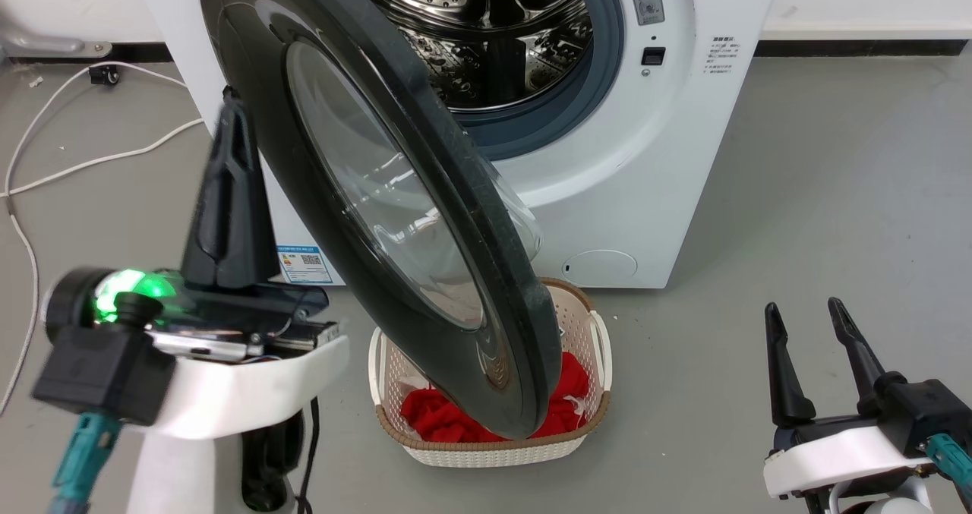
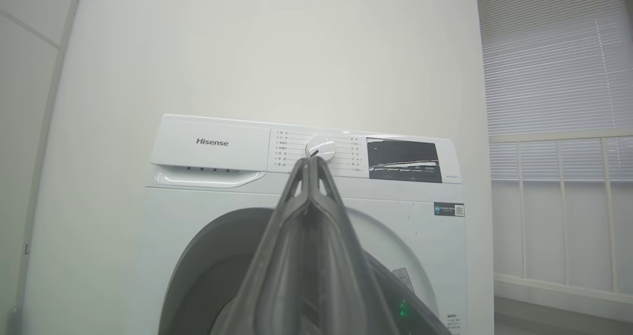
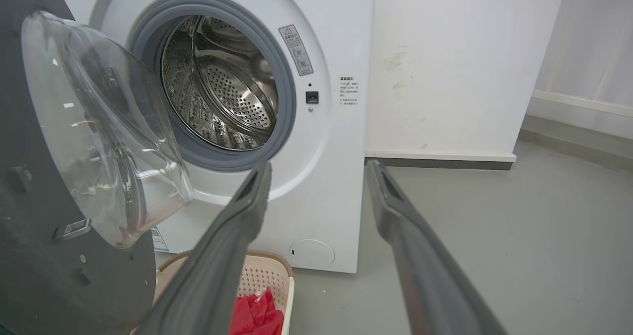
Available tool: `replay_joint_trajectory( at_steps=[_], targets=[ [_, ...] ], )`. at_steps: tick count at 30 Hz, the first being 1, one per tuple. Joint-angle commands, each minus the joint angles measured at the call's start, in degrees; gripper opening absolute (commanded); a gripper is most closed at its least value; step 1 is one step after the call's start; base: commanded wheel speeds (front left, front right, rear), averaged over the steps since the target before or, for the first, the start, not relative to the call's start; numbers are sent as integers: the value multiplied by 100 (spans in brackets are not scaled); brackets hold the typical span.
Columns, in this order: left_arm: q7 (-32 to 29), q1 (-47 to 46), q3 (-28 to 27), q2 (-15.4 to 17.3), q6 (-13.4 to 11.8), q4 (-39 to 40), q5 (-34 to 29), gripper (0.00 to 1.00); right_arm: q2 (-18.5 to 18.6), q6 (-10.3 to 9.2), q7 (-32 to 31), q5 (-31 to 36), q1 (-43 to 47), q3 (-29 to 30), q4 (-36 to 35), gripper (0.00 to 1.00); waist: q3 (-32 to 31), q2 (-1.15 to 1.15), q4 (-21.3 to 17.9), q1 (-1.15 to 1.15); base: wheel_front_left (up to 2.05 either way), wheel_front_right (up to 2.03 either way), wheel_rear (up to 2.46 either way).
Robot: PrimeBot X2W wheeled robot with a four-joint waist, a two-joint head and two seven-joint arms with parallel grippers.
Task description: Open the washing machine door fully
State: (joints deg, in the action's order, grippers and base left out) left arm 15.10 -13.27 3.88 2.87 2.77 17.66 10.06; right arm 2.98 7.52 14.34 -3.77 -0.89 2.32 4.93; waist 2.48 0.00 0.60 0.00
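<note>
The washing machine door (image 1: 486, 271) stands swung out from the white machine (image 1: 645, 195), its edge toward me and its clear glass bowl (image 3: 99, 127) facing the steel drum opening (image 3: 222, 82). My left gripper (image 1: 230, 108) is shut with nothing between its fingers. It points up right beside the door's outer face near the rim; I cannot tell whether it touches. In the left wrist view its closed fingertips (image 2: 311, 161) line up with the dial (image 2: 320, 147). My right gripper (image 1: 805, 309) hangs open and empty low on the right, well clear of the door (image 3: 49, 256).
A white woven basket (image 1: 588, 423) holding red cloth (image 1: 448, 423) sits on the floor under the door's lower edge. White cables (image 1: 45, 172) trail over the grey floor at the left. Open floor (image 1: 835, 195) spreads right of the machine, with a wall behind.
</note>
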Motion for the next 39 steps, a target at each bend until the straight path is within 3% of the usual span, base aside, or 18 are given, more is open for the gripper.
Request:
replay_joint_trajectory(
  at_steps=[1,10,16,24,33,39],
  targets=[
    [9,-121,9,-1,-14,129,2,0,-20,-6,26,-12,-66,4,-2,100,3,0,0,0,0,0,0],
    [5,-752,525,-1,131,921,-153,0,-20,-6,39,-46,-84,27,-56,100,59,0,10,0,0,0,0],
    [-220,-955,1678,1,327,714,-36,0,-19,-6,34,-75,-80,15,-20,100,47,0,-6,0,0,0,0],
    [-932,-474,2878,82,426,268,258,0,-18,-6,40,-119,-48,16,-33,100,35,0,-44,0,0,0,0],
    [-1551,454,3351,383,386,-383,505,0,-19,-6,54,-153,-24,28,-17,100,105,0,-13,0,0,0,0],
    [-1429,343,3430,304,322,-858,423,0,-19,-6,57,-188,-132,-13,15,100,164,0,-22,0,0,0,0]
  ],
)
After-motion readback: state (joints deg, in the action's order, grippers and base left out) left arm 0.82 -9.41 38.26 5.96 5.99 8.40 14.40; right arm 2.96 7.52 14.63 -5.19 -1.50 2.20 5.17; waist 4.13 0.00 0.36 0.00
